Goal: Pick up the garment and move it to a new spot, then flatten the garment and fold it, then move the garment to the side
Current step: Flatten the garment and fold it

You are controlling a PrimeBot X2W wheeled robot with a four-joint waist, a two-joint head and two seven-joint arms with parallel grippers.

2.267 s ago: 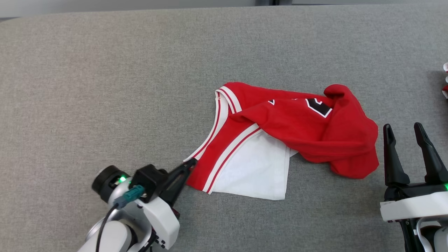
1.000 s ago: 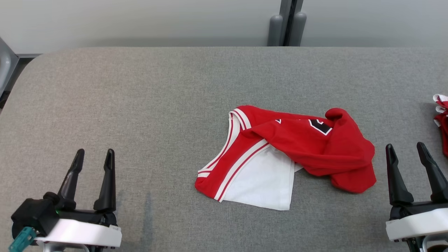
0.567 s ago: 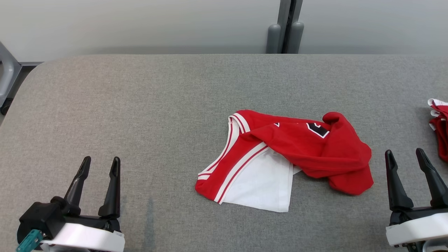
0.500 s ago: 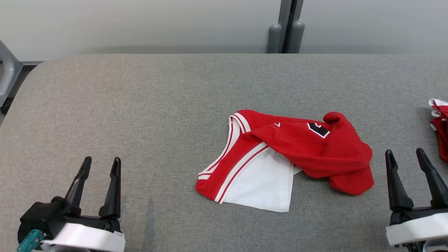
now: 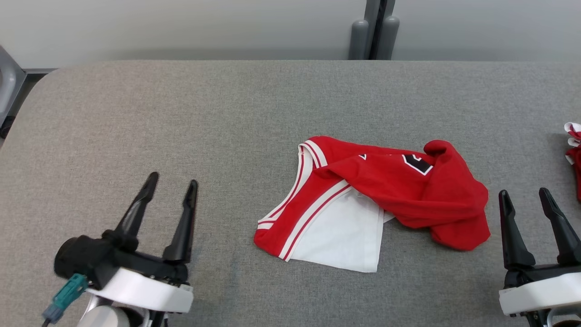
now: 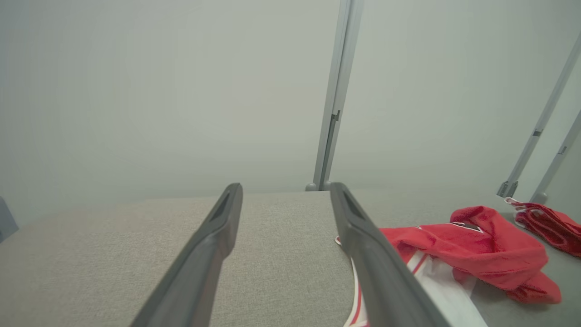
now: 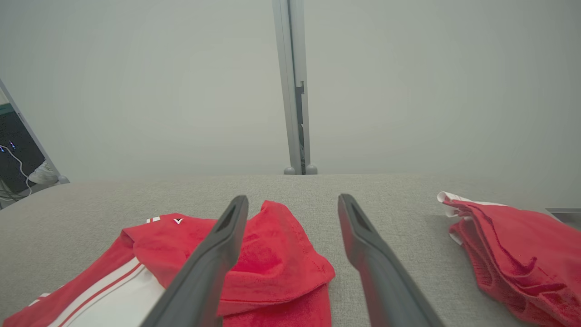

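Observation:
A red garment (image 5: 399,190) with white stripes, a white inner panel and a black patch lies crumpled on the grey padded table (image 5: 181,118), right of centre. It also shows in the left wrist view (image 6: 481,245) and the right wrist view (image 7: 272,259). My left gripper (image 5: 171,179) is open at the lower left, well clear of the cloth's left corner, with nothing between its fingers (image 6: 209,245). My right gripper (image 5: 524,193) is open at the lower right, just right of the bunched red end, and holds nothing.
A second red and white garment (image 5: 573,150) lies at the table's right edge, seen closer in the right wrist view (image 7: 513,254). A grey post (image 5: 373,32) stands behind the table against a pale wall. Bare grey surface spreads left and behind the garment.
My left gripper let go of the garment's left corner, drew back to the lower left, and has now moved up and to the right. The camera shifted; garment and right gripper stayed put.

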